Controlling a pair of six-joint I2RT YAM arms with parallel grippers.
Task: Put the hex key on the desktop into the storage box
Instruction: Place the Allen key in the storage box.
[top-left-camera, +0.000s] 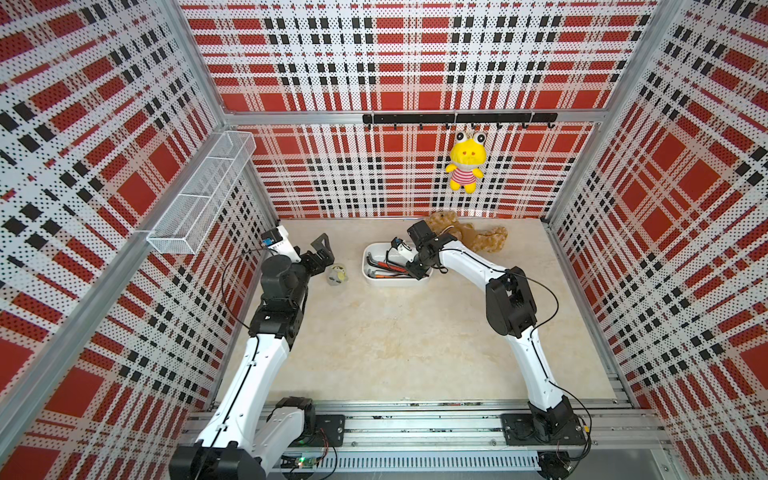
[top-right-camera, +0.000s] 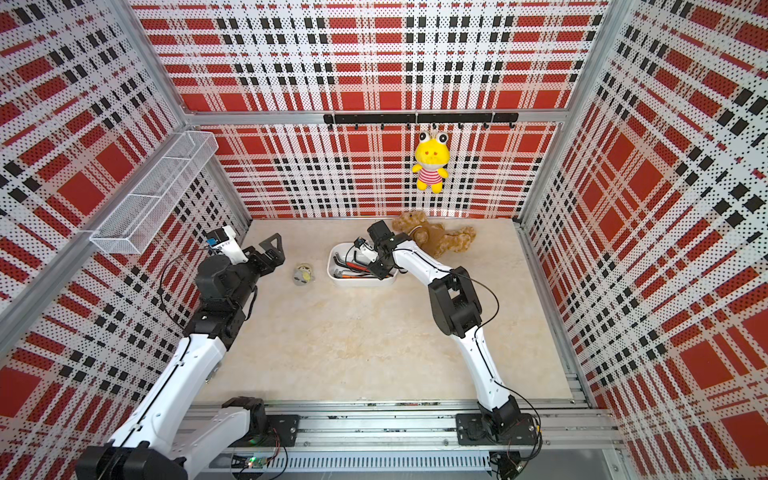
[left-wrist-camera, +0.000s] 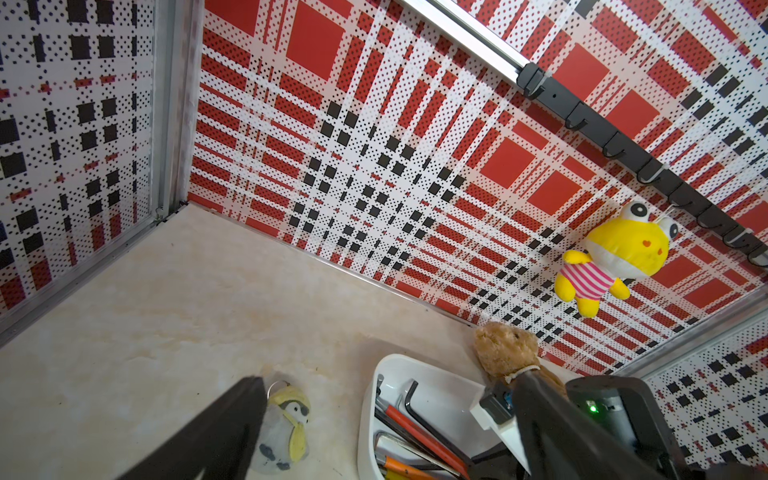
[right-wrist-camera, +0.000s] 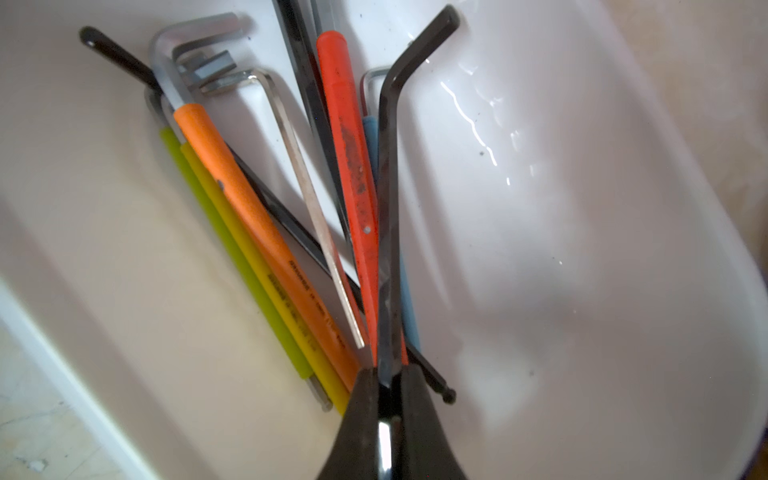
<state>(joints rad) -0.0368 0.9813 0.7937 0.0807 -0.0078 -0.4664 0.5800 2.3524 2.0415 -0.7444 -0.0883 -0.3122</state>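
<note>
Right wrist view is showing the right gripper (right-wrist-camera: 390, 376) clamping the black hex key (right-wrist-camera: 387, 199), its long axis pointing straight ahead, already inside the storage box (right-wrist-camera: 582, 216).

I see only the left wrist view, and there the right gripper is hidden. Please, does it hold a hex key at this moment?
Observer: Yes. In the right wrist view the right gripper has its fingers closed on a black hex key.
Operator: Is that key over the desktop or in the box?
Observer: It is within the walls of the storage box, above the other hex keys lying there.
Operator: Is any hex key left outside the box?
Observer: In both top views I find none on the visible desktop, though part of it is hidden.
</note>
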